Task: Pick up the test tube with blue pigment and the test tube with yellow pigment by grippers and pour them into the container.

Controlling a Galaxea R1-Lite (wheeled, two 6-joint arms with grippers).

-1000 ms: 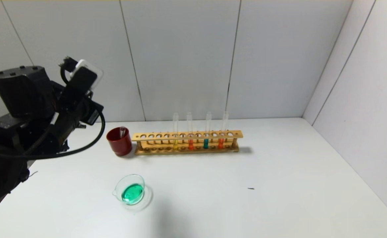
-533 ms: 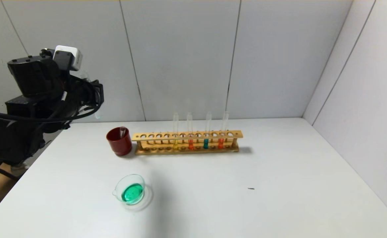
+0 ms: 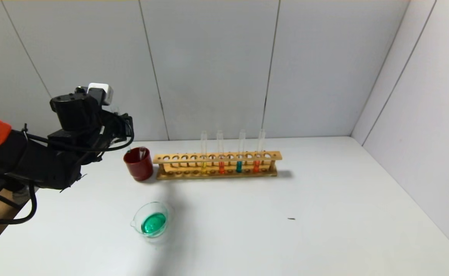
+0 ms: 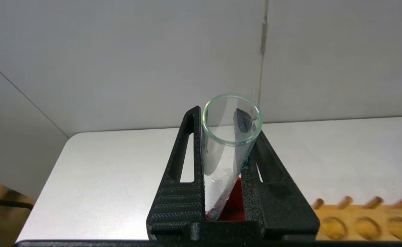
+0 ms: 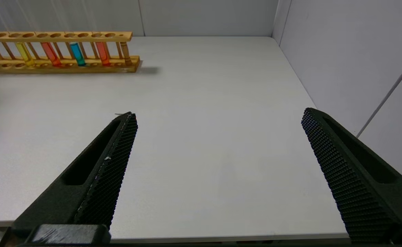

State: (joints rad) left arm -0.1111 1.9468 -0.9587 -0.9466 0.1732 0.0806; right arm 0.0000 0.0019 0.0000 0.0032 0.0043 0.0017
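My left gripper (image 3: 125, 128) hangs just above and left of the dark red cup (image 3: 138, 165). It is shut on an empty clear test tube (image 4: 226, 144), held mouth up, with the cup (image 4: 234, 206) showing red below its lower end. The test tube with blue pigment (image 3: 239, 165) and the test tube with yellow pigment (image 3: 203, 165) stand upright in the wooden rack (image 3: 216, 157); both also show in the right wrist view, blue (image 5: 77, 58) and yellow (image 5: 25, 56). The container (image 3: 153, 222) holds green liquid near the front. My right gripper (image 5: 219, 115) is open and empty over the table's right part, out of the head view.
Two tubes with orange liquid (image 3: 221, 166) (image 3: 256, 165) stand in the rack beside the blue and yellow ones. Another empty tube (image 3: 142, 152) leans inside the red cup. A small dark speck (image 3: 291, 219) lies on the white table (image 3: 324, 230). Grey walls close the back and right.
My left arm has swung from high at the far left down and to the right, bringing the held empty tube to the red cup. Rack, container and cup have not moved.
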